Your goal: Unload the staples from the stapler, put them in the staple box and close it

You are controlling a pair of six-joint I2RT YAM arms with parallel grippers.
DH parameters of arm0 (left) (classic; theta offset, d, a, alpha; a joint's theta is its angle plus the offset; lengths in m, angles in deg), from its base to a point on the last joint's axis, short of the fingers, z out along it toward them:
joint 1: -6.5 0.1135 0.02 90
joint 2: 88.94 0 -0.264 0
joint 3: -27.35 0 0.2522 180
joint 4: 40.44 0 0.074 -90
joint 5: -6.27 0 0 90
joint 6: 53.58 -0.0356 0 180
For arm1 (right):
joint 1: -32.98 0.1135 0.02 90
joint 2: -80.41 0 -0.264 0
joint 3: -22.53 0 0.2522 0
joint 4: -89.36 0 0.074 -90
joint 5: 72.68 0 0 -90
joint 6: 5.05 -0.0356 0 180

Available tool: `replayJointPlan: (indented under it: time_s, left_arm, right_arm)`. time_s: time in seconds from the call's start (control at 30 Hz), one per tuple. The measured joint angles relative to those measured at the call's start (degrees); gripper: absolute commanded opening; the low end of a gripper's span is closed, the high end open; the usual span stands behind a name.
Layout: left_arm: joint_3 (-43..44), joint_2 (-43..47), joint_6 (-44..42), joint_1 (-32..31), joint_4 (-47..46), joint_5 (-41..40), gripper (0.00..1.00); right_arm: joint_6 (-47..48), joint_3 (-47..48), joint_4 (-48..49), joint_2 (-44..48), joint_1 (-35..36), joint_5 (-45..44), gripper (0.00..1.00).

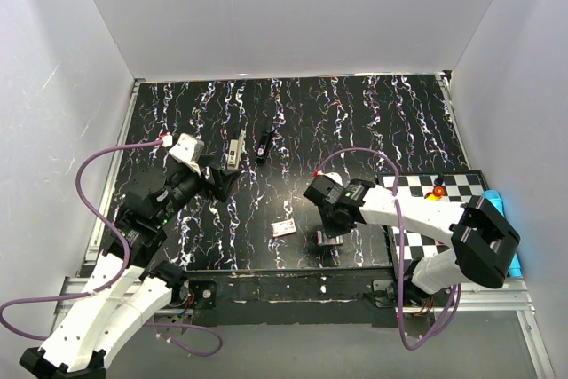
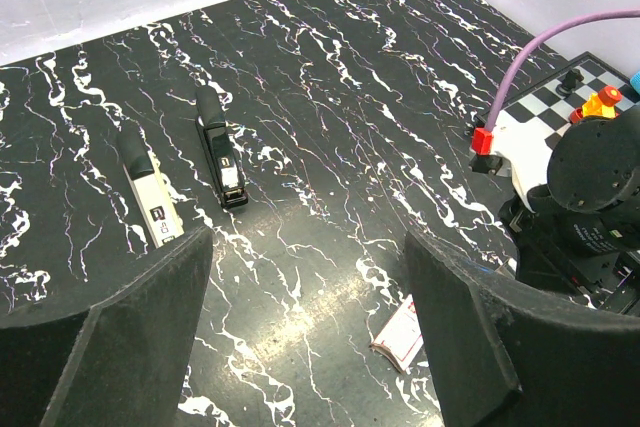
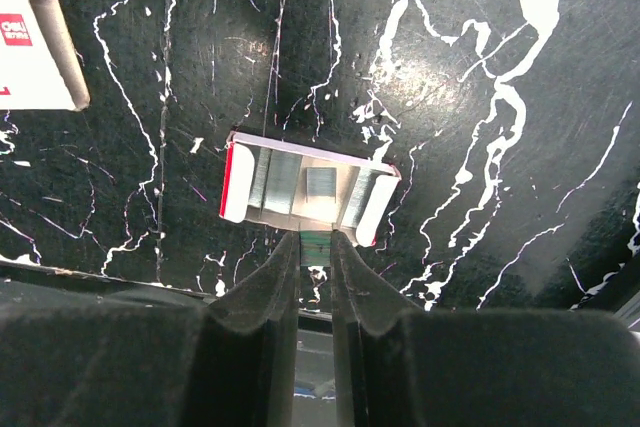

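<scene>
While your right gripper (image 3: 315, 252) pinches what looks like a staple strip (image 3: 316, 238) over the open staple box (image 3: 236, 185), likely to drop it in, your left gripper (image 2: 310, 247) hovers wide open near the stapler (image 2: 150, 192), which lies on the table just beyond it.

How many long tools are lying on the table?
2. The stapler lies far back, left of centre; the black tool lies just right of it, not touching.

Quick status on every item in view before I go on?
stapler: looks closed, lying flat, untouched.
black tool: lying beside it, apart.
staple tray: out of its sleeve, staples inside.
sleeve: lying apart from tray.
left gripper: jaws open, empty.
right gripper: jaws pinching a thin grey strip, likely staples.
</scene>
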Motion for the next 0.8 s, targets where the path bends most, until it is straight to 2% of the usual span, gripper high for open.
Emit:
replayJointPlan:
  time_s: [0.8]
  left_arm:
    - [0.0,-0.7,0.0,0.0,0.0,0.0,0.78]
  right_arm:
    - [-1.7,-2.0,2.9,-1.2,-1.9,1.6,0.12]
